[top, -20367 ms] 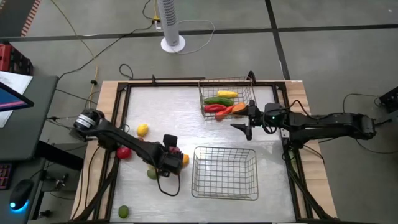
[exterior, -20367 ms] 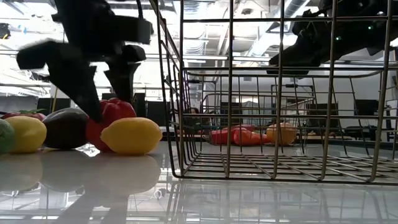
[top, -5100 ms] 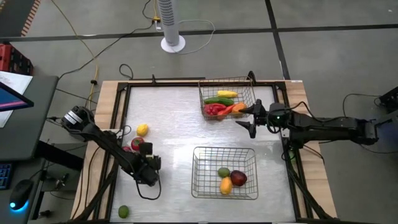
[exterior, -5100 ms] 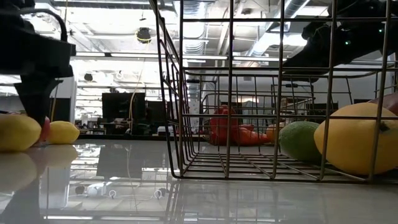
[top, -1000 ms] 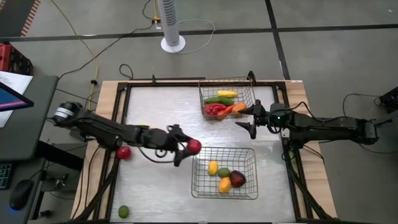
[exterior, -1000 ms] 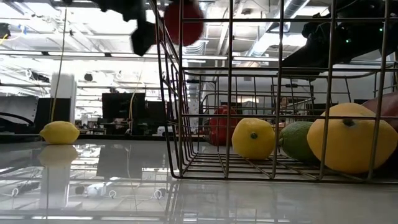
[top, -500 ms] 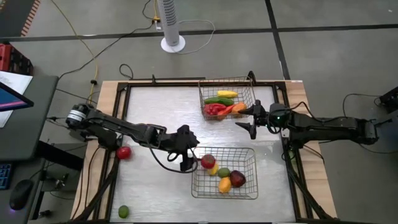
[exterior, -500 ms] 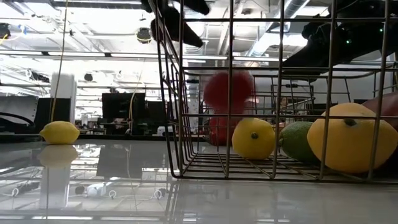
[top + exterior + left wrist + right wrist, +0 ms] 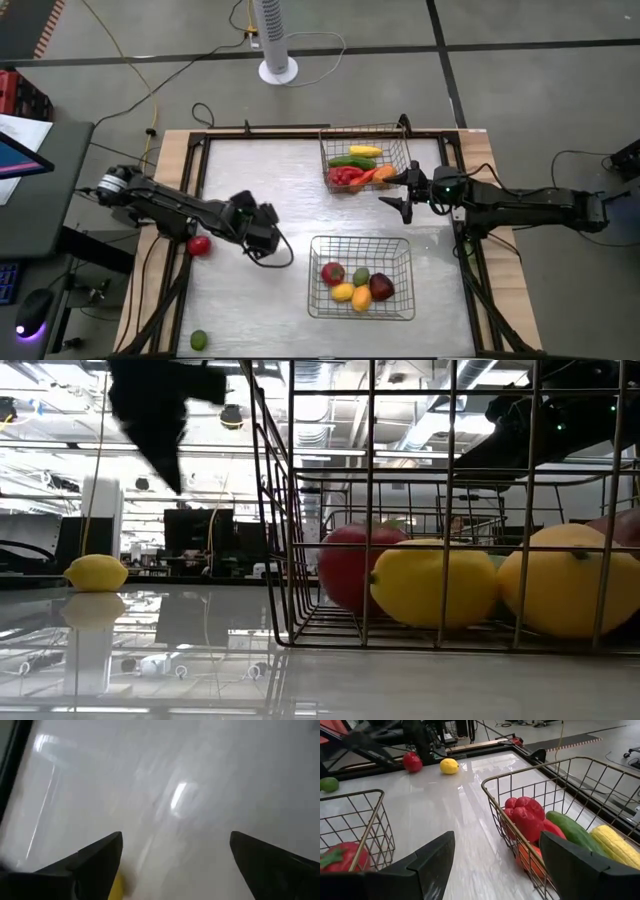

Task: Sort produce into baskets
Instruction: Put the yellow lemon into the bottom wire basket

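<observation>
My left gripper (image 9: 260, 230) hangs open and empty over the table, left of the near wire basket (image 9: 398, 246); its wrist view (image 9: 175, 852) shows bare tabletop and a yellow sliver. That basket holds a red fruit (image 9: 333, 272), two yellow pieces (image 9: 343, 292), a green one and a maroon one (image 9: 381, 287). The far basket (image 9: 328, 135) holds a yellow cob, a green cucumber, a red pepper (image 9: 525, 815) and an orange piece. My right gripper (image 9: 400, 196) is open and empty between the baskets. A red fruit (image 9: 199, 245), a lemon (image 9: 449, 766) and a lime (image 9: 198, 340) lie loose.
A dark frame (image 9: 300, 134) rims the white table. A fan stand (image 9: 278, 68) and cables lie on the floor beyond the far edge. Bare tabletop lies between the left arm and the baskets.
My left gripper carried the red fruit toward the table's right, over the near basket's left rim, and let it go. The fruit fell into the basket and rests beside the yellow piece, which shifted. The gripper has then drawn back toward the table's left.
</observation>
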Motion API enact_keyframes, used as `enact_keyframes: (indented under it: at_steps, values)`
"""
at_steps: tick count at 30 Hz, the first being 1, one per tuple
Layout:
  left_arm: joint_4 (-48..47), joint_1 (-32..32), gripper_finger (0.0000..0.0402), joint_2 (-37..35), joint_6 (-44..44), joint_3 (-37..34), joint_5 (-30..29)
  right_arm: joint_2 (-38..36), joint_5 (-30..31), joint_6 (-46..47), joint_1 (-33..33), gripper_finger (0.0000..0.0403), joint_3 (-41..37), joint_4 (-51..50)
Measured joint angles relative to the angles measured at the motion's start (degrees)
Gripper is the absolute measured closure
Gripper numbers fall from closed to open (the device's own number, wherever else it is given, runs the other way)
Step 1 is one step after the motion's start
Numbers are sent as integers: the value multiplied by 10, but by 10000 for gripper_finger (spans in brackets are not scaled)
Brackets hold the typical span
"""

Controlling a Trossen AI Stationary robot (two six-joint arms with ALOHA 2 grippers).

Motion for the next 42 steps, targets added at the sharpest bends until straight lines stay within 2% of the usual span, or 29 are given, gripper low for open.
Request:
enact_keyframes:
  at_steps: [8, 16, 23, 27, 31, 35, 42]
  values:
    - [35, 95, 75, -89, -31, -146, 43, 0, 0, -1, 0, 88, 0, 0]
    - [51, 207, 77, -181, -14, -230, 85, 0, 0, -1, 0, 88, 0, 2]
    - [69, 272, 77, -185, -9, -287, 90, 0, 0, -1, 0, 88, 0, 4]
    - [89, 286, 77, -183, 0, -310, 130, 0, 0, -1, 0, 88, 0, 3]
    - [93, 287, 81, -183, 0, -320, 145, 0, 0, -1, 0, 88, 0, 3]
    - [110, 287, 116, -183, 2, -321, 145, 0, 0, -1, 0, 88, 0, 3]
    - [129, 287, 227, -183, 6, -310, 157, 0, 0, -1, 0, 88, 0, 3]
